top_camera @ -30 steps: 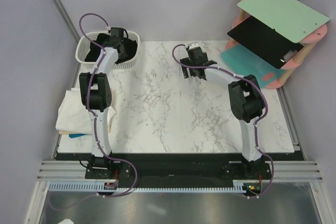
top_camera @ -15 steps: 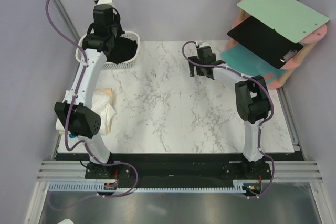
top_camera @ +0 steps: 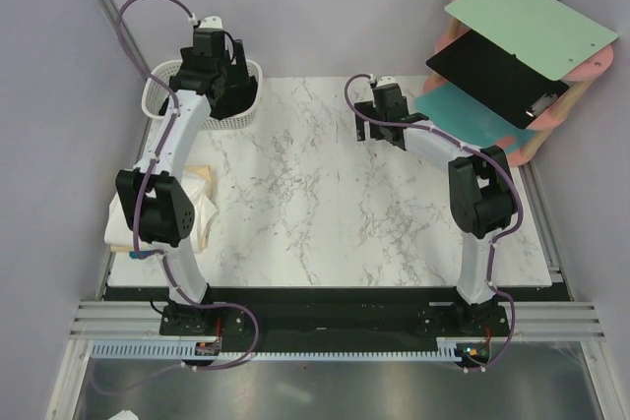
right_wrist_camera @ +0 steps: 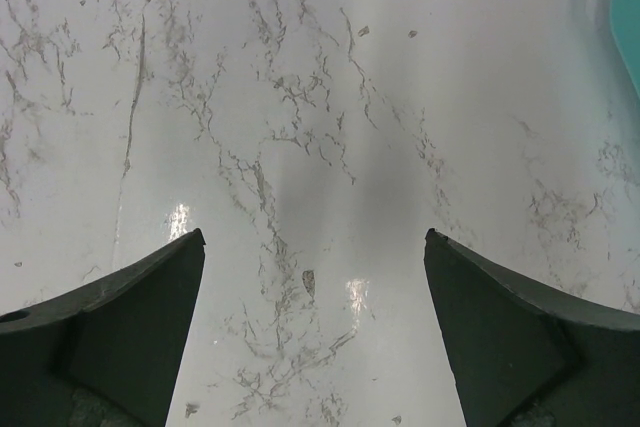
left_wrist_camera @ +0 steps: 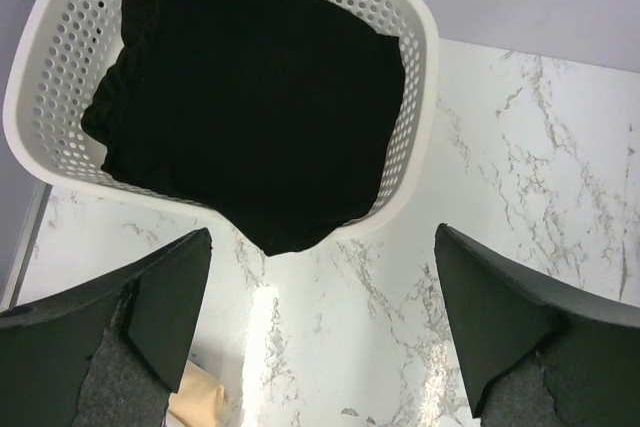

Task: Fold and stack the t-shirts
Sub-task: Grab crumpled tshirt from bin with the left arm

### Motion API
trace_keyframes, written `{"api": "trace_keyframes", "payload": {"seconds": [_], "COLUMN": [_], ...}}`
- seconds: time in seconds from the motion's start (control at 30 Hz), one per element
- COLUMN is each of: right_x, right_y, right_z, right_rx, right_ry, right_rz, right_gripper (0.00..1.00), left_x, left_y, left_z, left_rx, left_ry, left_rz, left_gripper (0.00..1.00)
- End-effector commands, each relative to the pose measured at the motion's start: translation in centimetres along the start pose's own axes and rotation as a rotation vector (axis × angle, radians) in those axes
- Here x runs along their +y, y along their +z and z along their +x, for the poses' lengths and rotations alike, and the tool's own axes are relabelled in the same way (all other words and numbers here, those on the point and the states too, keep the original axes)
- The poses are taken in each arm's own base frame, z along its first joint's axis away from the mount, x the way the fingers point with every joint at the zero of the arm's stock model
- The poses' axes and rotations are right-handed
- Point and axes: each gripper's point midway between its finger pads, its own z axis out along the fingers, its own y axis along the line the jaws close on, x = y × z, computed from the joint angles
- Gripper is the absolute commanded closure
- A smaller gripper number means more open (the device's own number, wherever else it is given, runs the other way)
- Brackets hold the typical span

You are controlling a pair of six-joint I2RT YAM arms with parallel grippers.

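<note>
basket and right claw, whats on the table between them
Nothing; in the top view the marble table between the basket and the right claw is bare.

Basket (top_camera: 156, 97) half hidden under left arm (top_camera: 163, 143) (top view), cream t-shirt (left_wrist_camera: 205, 409) cut off by bottom edge

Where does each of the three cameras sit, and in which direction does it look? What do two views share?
Top external: above and behind the bases, looking down on the table; left arm and right arm show whole.
Left wrist: on the left arm, looking down at the basket of black shirts; open left fingers at the bottom corners.
Right wrist: on the right arm, looking down at the table; open right fingers at the bottom corners.
Shared: top and left wrist views both show the basket.
</note>
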Motion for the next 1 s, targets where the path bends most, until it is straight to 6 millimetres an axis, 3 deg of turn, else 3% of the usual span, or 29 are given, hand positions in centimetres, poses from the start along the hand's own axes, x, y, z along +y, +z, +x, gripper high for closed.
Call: {"api": "trace_keyframes", "payload": {"seconds": [0.0,0.37,0.47,0.6,0.83,0.87,0.97], "right_x": [0.2,0.4,0.6,0.6,0.5,0.4,0.4], "right_y": [-0.4,2.6,3.1,3.6,4.2,4.3,4.5], "right_z": [-0.9,0.8,1.0,1.5,1.9,2.0,2.1], "right_rx": [-0.028,0.016,0.023,0.032,0.041,0.046,0.049], "right_ry": [0.014,0.011,0.011,0.012,0.016,0.018,0.021], "right_rz": [-0.017,-0.021,-0.028,-0.025,-0.028,-0.025,-0.024], "right_gripper": [0.02,0.02,0.02,0.02,0.02,0.02,0.02], "left_x": [0.8,2.6,2.9,2.7,1.7,1.6,1.4], "left_y": [1.5,9.9,11.3,13.4,15.0,15.1,15.3], "left_z": [0.0,7.1,7.9,10.7,13.5,13.7,14.3], "left_rx": [0.000,0.196,0.220,0.289,0.372,0.377,0.392], "left_ry": [0.019,0.036,0.028,0.044,0.056,0.058,0.057], "left_rz": [-0.042,-0.112,-0.105,-0.093,-0.049,-0.043,-0.029], "left_gripper": [0.00,0.00,0.00,0.00,0.01,0.02,0.25]}}
